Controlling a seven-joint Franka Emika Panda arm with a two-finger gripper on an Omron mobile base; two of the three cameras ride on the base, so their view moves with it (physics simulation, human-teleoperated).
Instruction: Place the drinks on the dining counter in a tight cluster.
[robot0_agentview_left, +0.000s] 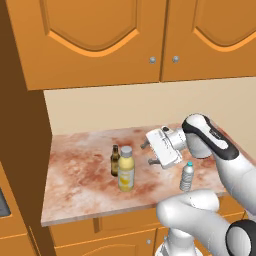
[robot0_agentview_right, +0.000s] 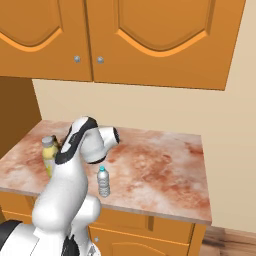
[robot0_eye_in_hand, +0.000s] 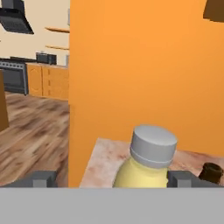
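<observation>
A wide yellow bottle with a grey cap stands on a marbled counter under orange wall cabinets. A slim dark brown bottle is just behind it to the left. A small clear water bottle with a blue cap stands apart to the right, near the front edge. My gripper hovers open just right of the yellow bottle, level with its cap and pointing at it. In the hand view the yellow bottle sits between the fingertips, untouched. The dining counter is out of view.
Orange wall cabinets hang low over the counter. A tall orange side panel closes the counter's left end. A beige wall bounds the right end. Bare marbled surface lies to the right of the water bottle.
</observation>
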